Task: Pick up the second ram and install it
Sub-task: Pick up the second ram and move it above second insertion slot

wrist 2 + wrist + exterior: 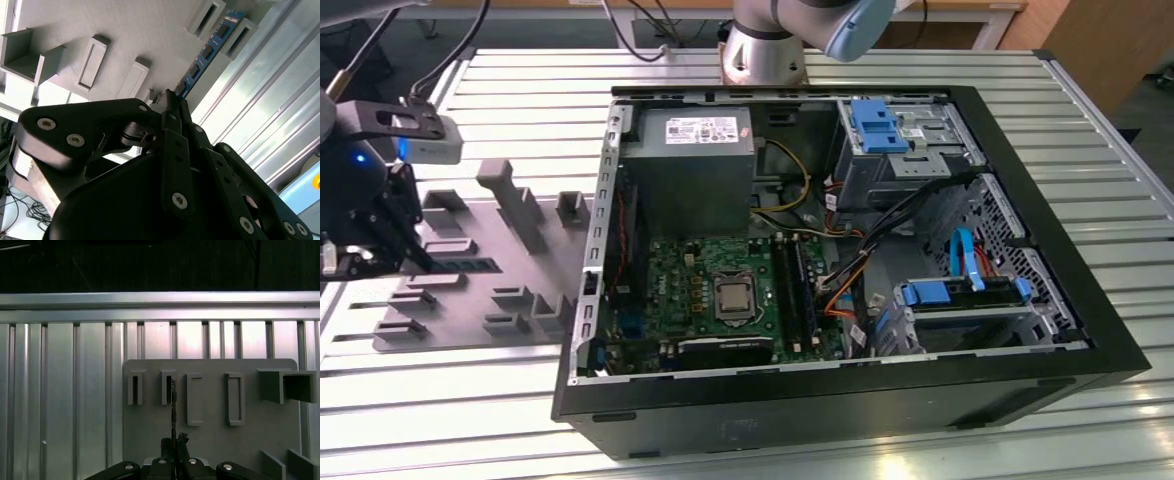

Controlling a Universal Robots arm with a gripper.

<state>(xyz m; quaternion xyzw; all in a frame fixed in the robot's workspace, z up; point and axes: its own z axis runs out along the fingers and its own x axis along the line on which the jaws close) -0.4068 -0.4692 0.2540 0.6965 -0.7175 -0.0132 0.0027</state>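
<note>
The power supply label (700, 130) bears print too small to read.

tray (467, 300) on table (520, 80), exterior view's left of case (1067, 330) | second ram (207, 52) above tray | hand (171, 100) clamped on its end

- A ribbed metal table (520, 80) bore the whole set-up.
- An open black computer case (854, 405) lay on its side on the slats, toward the exterior view's right.
- A grey fixture plate (540, 262) lay flat just beside it, toward that view's left.
</note>
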